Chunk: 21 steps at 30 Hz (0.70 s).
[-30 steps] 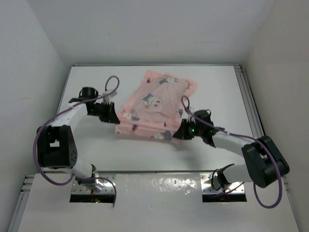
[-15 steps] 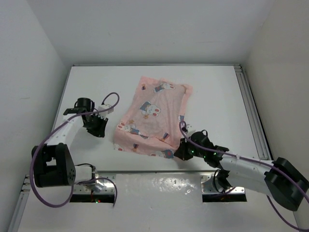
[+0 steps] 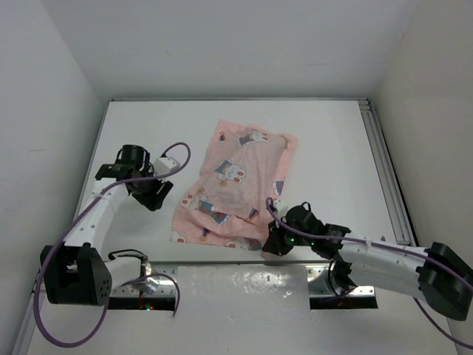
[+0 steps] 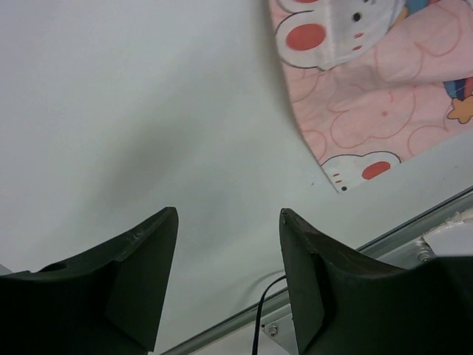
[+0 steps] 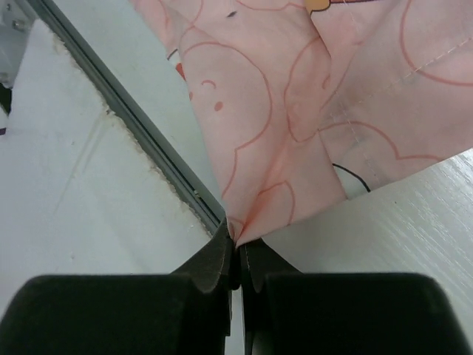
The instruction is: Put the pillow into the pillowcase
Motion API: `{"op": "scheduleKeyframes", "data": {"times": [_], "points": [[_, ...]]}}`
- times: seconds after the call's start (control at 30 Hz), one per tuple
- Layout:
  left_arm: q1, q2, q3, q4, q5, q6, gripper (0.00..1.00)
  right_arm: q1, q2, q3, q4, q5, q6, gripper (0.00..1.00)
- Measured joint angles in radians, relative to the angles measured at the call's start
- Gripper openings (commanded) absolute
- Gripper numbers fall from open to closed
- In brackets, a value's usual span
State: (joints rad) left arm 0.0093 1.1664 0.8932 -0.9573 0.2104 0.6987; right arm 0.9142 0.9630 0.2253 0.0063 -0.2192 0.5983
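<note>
The pink bunny-print pillowcase (image 3: pixel 236 174) lies rumpled on the white table, its far half plump and its near edge flat. The pillow is hidden; no olive-brown fabric shows. My right gripper (image 3: pixel 269 244) is shut on the pillowcase's near-right corner by the table's front edge. In the right wrist view the cloth (image 5: pixel 295 111) fans out from the pinched jaws (image 5: pixel 238 233). My left gripper (image 3: pixel 157 197) stands open to the left of the pillowcase, apart from it. In the left wrist view its fingers (image 4: pixel 229 214) hold nothing, and the pillowcase's corner (image 4: pixel 369 96) lies beyond them at the upper right.
A metal rail (image 5: pixel 140 126) runs along the table's near edge, just beside the right gripper. Another rail (image 3: pixel 384 163) borders the right side. White walls close in the table on three sides. A thin black cable (image 4: pixel 260 318) shows near the front rail.
The left gripper has let go of the pillowcase's near-left edge, opened and drawn back to the left. The right gripper has pulled its corner toward the front edge, and the cloth has settled lower.
</note>
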Motion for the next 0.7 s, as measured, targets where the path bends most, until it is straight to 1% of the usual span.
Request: {"op": "scheduleKeyframes", "data": {"times": [0.03,0.1,0.27,0.37,0.4,0.43,0.57,0.67,0.7], "points": [[-0.022,-0.002,0.003,0.005,-0.002,-0.005,0.56,0.0,-0.01,0.0,0.0,-0.003,-0.001,0.03],[-0.071,-0.002,0.003,0.011,-0.006,-0.018,0.56,0.0,-0.028,0.0,-0.001,-0.009,0.0,0.0],[-0.201,-0.003,-0.01,0.018,-0.036,-0.049,0.58,0.0,-0.077,0.021,-0.001,-0.02,0.005,0.0],[-0.276,-0.019,-0.012,0.019,-0.039,-0.049,0.65,-0.003,-0.07,0.103,-0.011,-0.002,0.004,0.0],[-0.317,-0.039,-0.02,0.026,-0.04,-0.047,0.69,-0.007,-0.06,0.141,-0.007,0.012,0.003,0.0],[-0.35,-0.061,-0.034,0.035,-0.041,-0.042,0.71,-0.012,-0.05,0.174,0.0,0.021,0.003,0.0],[-0.503,-0.199,-0.201,0.105,-0.083,0.003,0.75,-0.041,0.017,0.279,0.056,0.052,0.003,0.0],[-0.583,-0.23,-0.338,0.151,-0.145,0.022,0.79,-0.063,0.064,0.294,0.079,0.057,0.012,0.0],[-0.606,-0.222,-0.372,0.171,-0.165,0.024,0.86,-0.073,0.083,0.294,0.081,0.056,0.022,0.0]]}}
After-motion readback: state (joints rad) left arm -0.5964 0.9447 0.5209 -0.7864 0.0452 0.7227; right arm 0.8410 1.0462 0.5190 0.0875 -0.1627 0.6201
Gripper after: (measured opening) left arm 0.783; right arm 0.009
